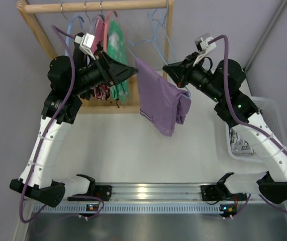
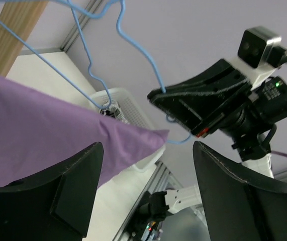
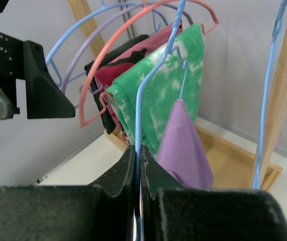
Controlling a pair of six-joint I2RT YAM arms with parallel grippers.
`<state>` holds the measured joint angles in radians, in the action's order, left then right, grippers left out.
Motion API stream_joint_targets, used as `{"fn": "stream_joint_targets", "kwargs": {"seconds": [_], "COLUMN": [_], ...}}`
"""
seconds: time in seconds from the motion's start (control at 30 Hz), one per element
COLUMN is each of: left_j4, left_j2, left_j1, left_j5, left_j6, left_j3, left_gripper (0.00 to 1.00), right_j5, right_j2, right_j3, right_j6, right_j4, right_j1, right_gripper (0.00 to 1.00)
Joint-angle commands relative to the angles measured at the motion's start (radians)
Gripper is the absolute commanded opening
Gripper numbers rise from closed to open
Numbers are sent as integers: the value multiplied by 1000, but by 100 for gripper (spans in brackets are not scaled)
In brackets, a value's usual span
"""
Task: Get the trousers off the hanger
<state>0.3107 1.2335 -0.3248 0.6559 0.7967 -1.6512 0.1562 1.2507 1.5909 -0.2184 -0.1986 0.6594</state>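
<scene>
Lilac trousers hang at our left gripper, jaws apart, so we should pinch cloth only, while the right gripper jaws clamp the hanger.

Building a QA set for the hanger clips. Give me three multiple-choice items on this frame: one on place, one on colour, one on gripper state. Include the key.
1. Where does the white basket sit?
A) at the right edge of the table
B) under the wooden rack
C) by the left arm's base

2. What colour are the trousers draped on the hanger?
A) green
B) black
C) lilac

3. How is the right gripper?
A) open, clear of everything
B) shut on the hanger's wire
C) shut on the cloth

Key:
1 A: the top view shows it at the far right of the tabletop.
2 C: plain lilac cloth hangs over the light-blue wire.
3 B: the right wrist view shows the wire pinched with no gap.
</scene>
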Motion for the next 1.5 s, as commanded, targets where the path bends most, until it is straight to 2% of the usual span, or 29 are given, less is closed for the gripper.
{"fn": "stream_joint_targets", "kwargs": {"seconds": [0.0,0.13,0.33,0.5,0.7,0.8,0.83,0.87,0.97,1.03,1.13,1.17,1.2,1.33,1.4,1.47], "left_j4": [-218,-254,-255,-256,-268,-275,-274,-277,-283,-291,-295,-297,-298,-300,-302,-337], "left_j2": [18,66,129,185,228,236,233,235,230,230,225,221,216,190,181,169], "left_j1": [-31,-102,-134,-172,-194,-204,-204,-206,-206,-204,-206,-204,-204,-204,-203,-200], "left_j5": [-27,-67,-90,-114,-122,-124,-124,-124,-122,-119,-118,-118,-113,-93,-84,-67], "left_j6": [150,203,317,364,392,394,392,392,395,398,400,400,401,401,401,407], "left_j3": [56,44,22,-25,-93,-93,-93,-91,-82,-82,-82,-78,-76,-56,-47,-45], "left_gripper": [78,78,73,66,64,55,51,41,28,26,2,0,0,0,0,0], "right_j5": [8,-7,-47,-67,-106,-107,-110,-110,-116,-109,-74,-66,-61,-89,-102,-119], "right_j2": [-77,-100,-112,-109,-100,-97,-96,-93,-91,-89,-86,-91,-94,-138,-178,-230], "right_j3": [1,-32,-66,-77,-101,-118,-120,-124,-135,-140,-150,-155,-160,-189,-206,-229], "right_j6": [-18,-24,-27,-33,-32,-47,-50,-49,-49,-47,-36,-27,-4,74,108,157], "right_j4": [146,139,137,137,142,146,149,149,154,165,179,183,186,188,185,182], "right_j1": [19,39,75,104,146,154,160,163,170,172,177,178,178,180,178,175], "right_gripper": [0,0,0,0,0,0,0,0,0,0,0,0,4,30,33,44]}}
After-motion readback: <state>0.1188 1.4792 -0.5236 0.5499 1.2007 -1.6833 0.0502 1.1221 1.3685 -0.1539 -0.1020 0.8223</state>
